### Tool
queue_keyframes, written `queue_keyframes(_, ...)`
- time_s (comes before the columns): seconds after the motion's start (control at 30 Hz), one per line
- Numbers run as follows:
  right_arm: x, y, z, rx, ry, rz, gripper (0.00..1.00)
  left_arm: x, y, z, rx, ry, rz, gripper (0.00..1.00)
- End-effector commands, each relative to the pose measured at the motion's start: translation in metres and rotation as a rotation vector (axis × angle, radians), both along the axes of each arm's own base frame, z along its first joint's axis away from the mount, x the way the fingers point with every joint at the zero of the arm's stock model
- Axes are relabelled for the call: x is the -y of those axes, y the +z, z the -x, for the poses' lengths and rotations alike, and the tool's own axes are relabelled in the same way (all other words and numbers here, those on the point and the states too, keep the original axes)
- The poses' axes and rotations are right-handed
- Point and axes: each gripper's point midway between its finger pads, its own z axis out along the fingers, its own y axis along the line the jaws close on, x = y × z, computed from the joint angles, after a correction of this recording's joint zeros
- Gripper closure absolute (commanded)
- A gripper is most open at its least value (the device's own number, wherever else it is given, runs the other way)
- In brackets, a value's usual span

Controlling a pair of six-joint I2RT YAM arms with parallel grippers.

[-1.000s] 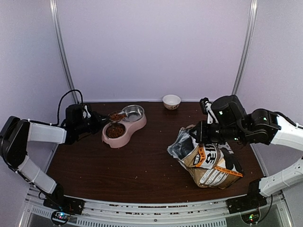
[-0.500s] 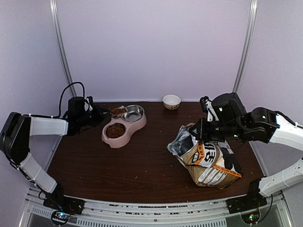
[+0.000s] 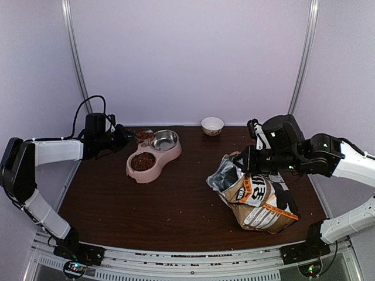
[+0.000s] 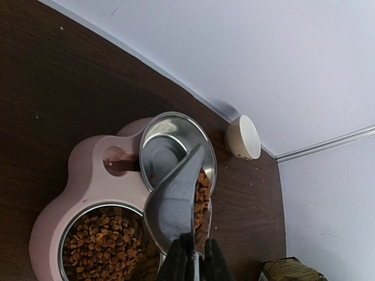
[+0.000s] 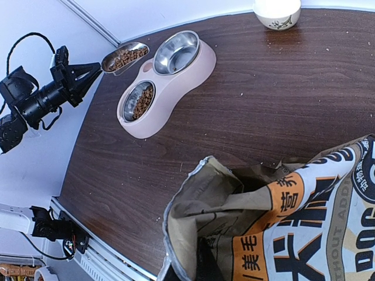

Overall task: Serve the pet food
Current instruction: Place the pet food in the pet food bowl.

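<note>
Since a second ago the left gripper (image 4: 194, 260) is sitting further back toward the wall, fingers pinching the scoop (image 4: 174, 199) handle, holding it tilted just beside the far bowl of the feeder (image 4: 88, 175). The pet food (image 4: 203, 193) is sitting in the scoop and the near bowl. The right gripper (image 3: 242, 162) is clamping tight on the bag (image 3: 261, 199) rim.

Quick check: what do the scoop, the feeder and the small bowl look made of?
The scoop looks metal, brushed grey with soft reflections. The feeder seems moulded plastic, matte pink, rounded edges; its inserts shine like steel. The small bowl is probably glazed ceramic, glossy cream, though plastic is possible.
</note>
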Motion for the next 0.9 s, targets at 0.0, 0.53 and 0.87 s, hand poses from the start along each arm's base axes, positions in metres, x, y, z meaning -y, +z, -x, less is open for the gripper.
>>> queue_keyframes(0.0,-0.003,0.024,-0.01,0.071,-0.014,-0.084,1.0,0.0,0.028,-0.012,0.073,0.006,-0.023,1.0)
queue_keyframes(0.53,0.002,0.021,-0.009,0.069,-0.022,-0.09,1.0,0.005,0.047,-0.018,0.07,0.004,-0.1,1.0)
queue_keyframes(0.87,0.003,0.018,-0.009,0.066,-0.022,-0.095,1.0,0.007,0.057,-0.017,0.062,-0.003,-0.155,1.0)
